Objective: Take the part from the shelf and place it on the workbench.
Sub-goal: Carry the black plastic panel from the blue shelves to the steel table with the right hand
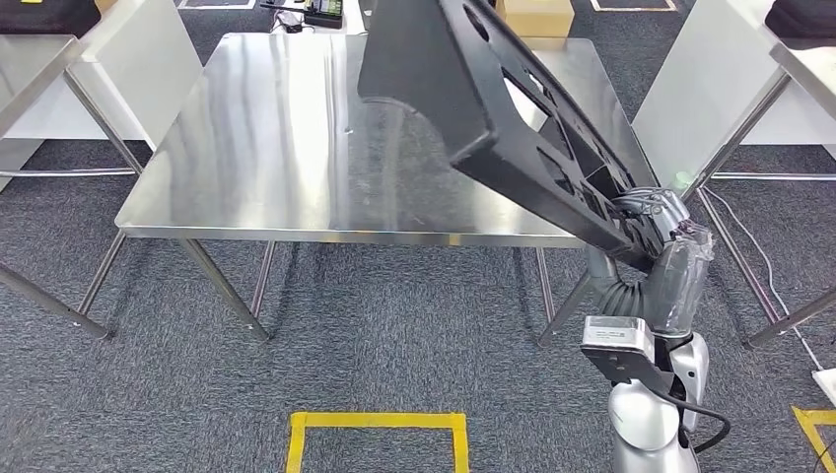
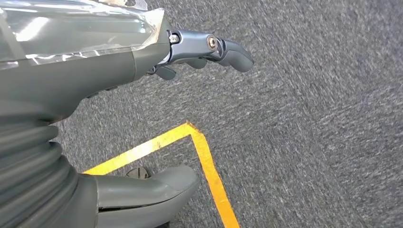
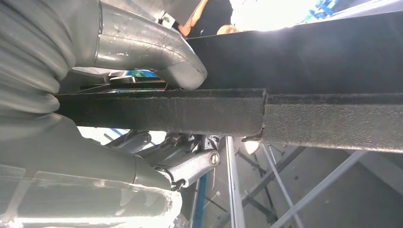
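While the steel workbench (image 1: 266,158) spreads wide and mirror-bright over grey carpet, the part (image 1: 503,108) hangs above its right half, tilted and not resting on it as far as the head view shows. It is a long, flat, black panel of matte, grainy plastic, pierced with angular cut-outs and ribbed along its edges. Its long axis runs diagonally: the near, narrow end sits low at the table's right front corner, in the right hand (image 1: 662,229), and the broad far end rises up and away to the left, past the table's back edge. That near end is clamped in the hand, the thick grey thumb (image 3: 161,52) pressed on one face of the panel's edge and the darker fingers (image 3: 190,166) curled under the opposite face (the rough edge strip (image 3: 161,111) runs straight out between them). The rest of the panel extends well beyond the fingertips, unsupported. The left hand (image 2: 157,61) hangs over carpet crossed by a yellow tape corner (image 2: 195,137), holding nothing, its dark fingers (image 2: 228,52) slightly bent and well apart from the thumb (image 2: 152,187).
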{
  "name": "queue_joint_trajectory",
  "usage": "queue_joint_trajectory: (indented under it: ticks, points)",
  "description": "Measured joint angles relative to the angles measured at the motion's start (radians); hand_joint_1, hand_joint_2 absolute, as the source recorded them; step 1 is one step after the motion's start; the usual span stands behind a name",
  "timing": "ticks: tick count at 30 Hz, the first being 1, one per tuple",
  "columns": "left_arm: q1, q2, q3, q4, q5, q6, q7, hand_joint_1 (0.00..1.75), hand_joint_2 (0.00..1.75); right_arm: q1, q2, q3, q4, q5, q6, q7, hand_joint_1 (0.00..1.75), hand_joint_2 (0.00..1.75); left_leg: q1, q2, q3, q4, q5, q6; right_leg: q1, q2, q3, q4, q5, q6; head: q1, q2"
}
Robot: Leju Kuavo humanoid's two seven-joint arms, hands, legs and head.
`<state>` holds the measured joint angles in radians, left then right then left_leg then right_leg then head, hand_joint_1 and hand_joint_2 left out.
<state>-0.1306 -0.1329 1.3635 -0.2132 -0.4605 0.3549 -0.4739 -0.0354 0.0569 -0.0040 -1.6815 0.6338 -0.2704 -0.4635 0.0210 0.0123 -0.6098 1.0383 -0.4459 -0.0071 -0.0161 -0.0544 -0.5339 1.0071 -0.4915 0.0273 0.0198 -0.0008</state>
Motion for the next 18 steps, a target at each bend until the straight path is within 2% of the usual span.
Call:
queue_joint_trajectory:
  ticks: [2, 4, 9, 14, 18]
  points:
    - [0.000, -0.002, 0.000, 0.000, 0.001, -0.001, -0.001, 0.00, 1.75, -0.002, 0.000, 0.000, 0.000, -0.005, 0.000, -0.002, 1.73, 1.75, -0.003, -0.002, 0.003, -0.010, 0.000, 0.007, 0.006, -0.001, -0.003, 0.001, -0.003, -0.001, 0.003, 0.000]
    - [0.000, -0.003, 0.000, 0.000, 0.002, -0.002, -0.002, 0.00, 1.75, -0.005, -0.002, 0.000, 0.000, -0.007, 0.000, -0.003, 1.73, 1.75, -0.006, -0.002, 0.004, -0.012, 0.001, 0.008, 0.007, 0.000, -0.004, -0.002, -0.004, -0.004, 0.004, 0.000]
    - [0.000, 0.000, 0.000, 0.000, 0.009, -0.004, -0.004, 0.00, 1.75, -0.018, -0.004, 0.000, 0.007, -0.009, 0.000, -0.005, 1.73, 1.75, -0.015, -0.003, 0.004, -0.011, -0.001, 0.020, 0.004, 0.000, 0.001, -0.010, 0.002, 0.005, 0.004, 0.000]
    - [0.001, 0.001, -0.011, 0.000, -0.038, 0.020, 0.001, 0.00, 1.75, -0.022, -0.003, 0.001, 0.012, 0.002, -0.001, -0.002, 1.73, 1.75, -0.018, -0.003, 0.003, -0.010, 0.000, 0.023, 0.002, -0.001, 0.003, -0.011, 0.006, 0.012, 0.004, 0.000]
    - [0.002, 0.002, -0.058, 0.000, -0.130, 0.064, 0.014, 0.00, 1.75, -0.023, -0.009, -0.003, 0.014, 0.052, -0.006, 0.040, 1.73, 1.75, -0.017, -0.003, 0.003, -0.010, 0.001, 0.024, 0.003, 0.000, 0.003, -0.011, 0.006, 0.017, 0.004, 0.000]
